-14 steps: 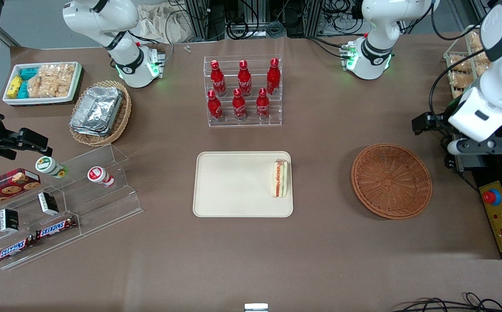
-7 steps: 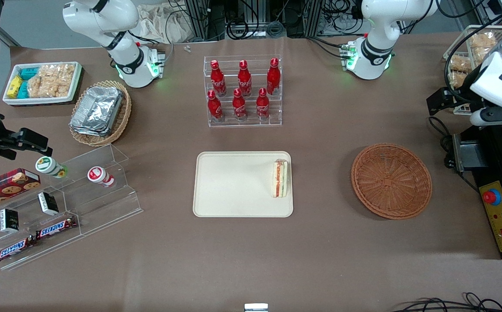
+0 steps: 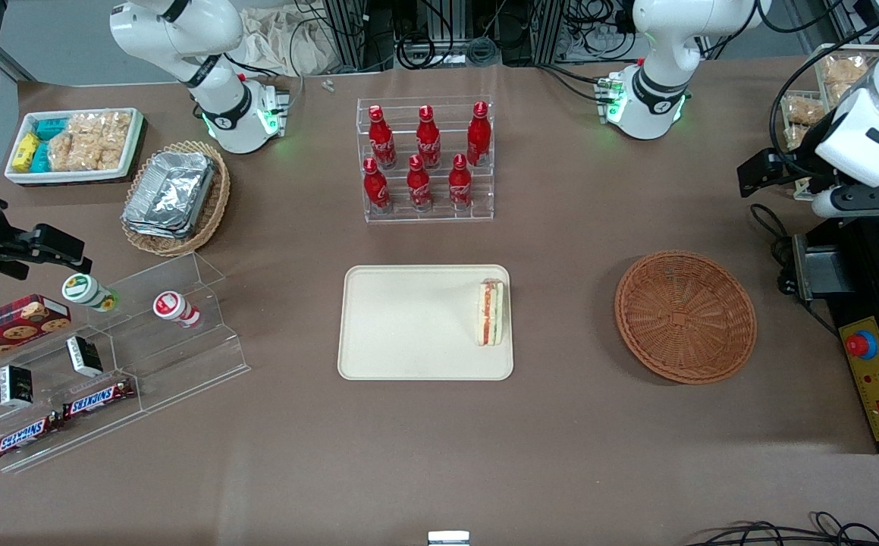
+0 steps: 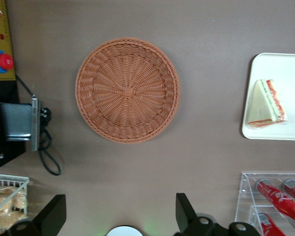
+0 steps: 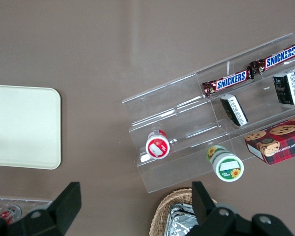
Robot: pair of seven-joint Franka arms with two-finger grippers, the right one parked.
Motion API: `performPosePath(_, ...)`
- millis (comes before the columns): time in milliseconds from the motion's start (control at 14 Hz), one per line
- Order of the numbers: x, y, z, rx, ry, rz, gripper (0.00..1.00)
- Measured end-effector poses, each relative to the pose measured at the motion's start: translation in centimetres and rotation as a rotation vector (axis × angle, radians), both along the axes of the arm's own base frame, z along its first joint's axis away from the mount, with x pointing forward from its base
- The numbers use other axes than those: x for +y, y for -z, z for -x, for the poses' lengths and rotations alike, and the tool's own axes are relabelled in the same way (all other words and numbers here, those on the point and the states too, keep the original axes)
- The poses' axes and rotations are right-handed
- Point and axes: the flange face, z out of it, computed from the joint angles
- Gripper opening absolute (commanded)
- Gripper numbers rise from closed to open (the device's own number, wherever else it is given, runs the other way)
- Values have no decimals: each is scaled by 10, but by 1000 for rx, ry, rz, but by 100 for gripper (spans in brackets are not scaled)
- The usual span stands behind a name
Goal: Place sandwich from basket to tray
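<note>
The sandwich (image 3: 491, 312) lies on the cream tray (image 3: 409, 326), by the tray's edge nearest the basket. The reddish-brown wicker basket (image 3: 685, 317) is empty. My left gripper (image 3: 864, 203) hangs high over the table's edge at the working arm's end, farther from the front camera than the basket. In the left wrist view the gripper (image 4: 119, 216) is open wide with nothing between its black fingers (image 4: 186, 212). That view also shows the basket (image 4: 127, 90), the sandwich (image 4: 267, 104) and a tray corner (image 4: 290, 69).
A clear rack of red bottles (image 3: 428, 159) stands farther back than the tray. A black control box with a red button (image 3: 875, 379) and a wire basket of snacks (image 3: 826, 98) sit at the working arm's end. An acrylic snack shelf (image 3: 105, 356) is at the parked arm's end.
My left arm has risen a little and shifted slightly. The sandwich, tray and basket have not moved.
</note>
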Motion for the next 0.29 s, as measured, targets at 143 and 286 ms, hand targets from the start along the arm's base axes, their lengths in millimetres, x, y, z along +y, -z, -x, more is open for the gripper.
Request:
performPosePath(143, 14, 1, -2, 6, -34, 47, 100)
performPosePath(286, 25, 3, -4, 10, -52, 57, 100)
